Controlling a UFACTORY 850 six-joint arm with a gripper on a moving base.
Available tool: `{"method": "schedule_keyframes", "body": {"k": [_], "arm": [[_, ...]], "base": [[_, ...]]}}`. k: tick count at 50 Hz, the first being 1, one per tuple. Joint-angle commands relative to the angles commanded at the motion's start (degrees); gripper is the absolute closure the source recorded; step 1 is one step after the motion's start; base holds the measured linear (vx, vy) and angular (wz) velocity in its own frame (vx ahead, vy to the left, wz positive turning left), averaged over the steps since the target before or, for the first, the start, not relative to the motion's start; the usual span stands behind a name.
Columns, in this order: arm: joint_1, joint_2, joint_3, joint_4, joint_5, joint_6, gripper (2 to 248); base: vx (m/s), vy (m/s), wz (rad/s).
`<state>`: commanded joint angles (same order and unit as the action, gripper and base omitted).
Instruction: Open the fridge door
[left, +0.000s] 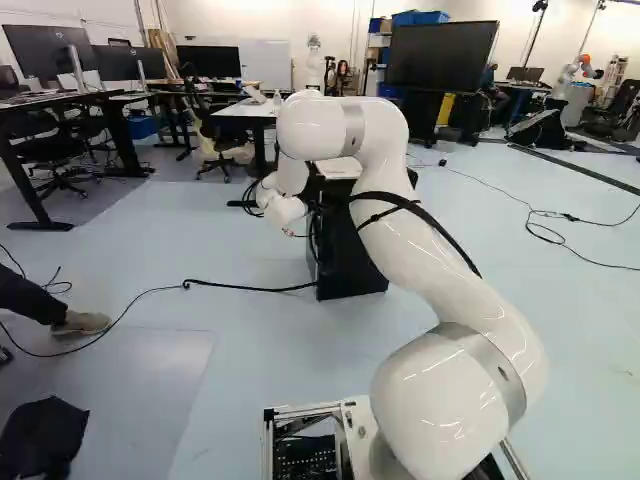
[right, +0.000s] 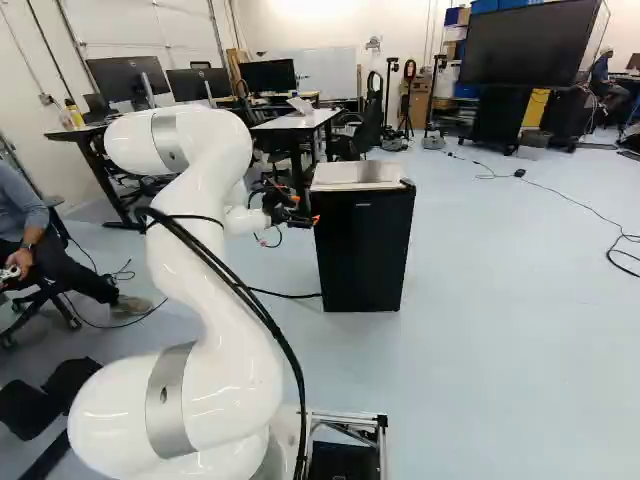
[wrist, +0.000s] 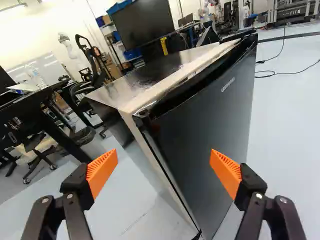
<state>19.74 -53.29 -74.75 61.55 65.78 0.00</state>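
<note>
At twelve o'clock from the base, on the floor (left: 250, 400), stands the fridge (right: 360, 260), upright. Its door (wrist: 215, 110) looks shut, lying along the cabinet with only a thin seam and no plain gap, so as far as the pictures show, none of the opening itself is done. What looks like the hinge (wrist: 245, 35) sits at the door's far top corner, which would make the edge nearer the end effector (wrist: 164, 165) the one to free.

Seen in the right base view, the end effector is at ten o'clock from the fridge's middle, just beside its upper corner. It is wide open and holds nothing; its orange pads (wrist: 102, 172) stand well apart, with the door's near edge ahead between them. The reach seems mostly made. Left to do, I judge: close the last stretch, get a hold on that edge or work a finger into the seam, then swing the door out.

Outward again, the arm (right: 215, 290) comes in from about seven o'clock of the fridge, and a cable (left: 240, 289) runs off along the floor towards nine.
</note>
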Motion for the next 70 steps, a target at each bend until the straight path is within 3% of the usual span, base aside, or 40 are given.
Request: {"method": "schedule_keyframes", "body": {"k": [10, 31, 36, 70], "arm": [[-0.1, 0.0, -0.1, 0.1, 0.0, -1.0, 3], [-0.1, 0.0, -0.1, 0.1, 0.0, -12.7, 3], [-0.1, 0.0, -0.1, 0.1, 0.0, -14.3, 3], [-0.3, -0.1, -0.2, 0.1, 0.0, -15.0, 3]], "base": [[0.0, 0.0, 0.0], [0.0, 0.0, 0.0], [0.0, 0.0, 0.0], [0.0, 0.0, 0.0]]}}
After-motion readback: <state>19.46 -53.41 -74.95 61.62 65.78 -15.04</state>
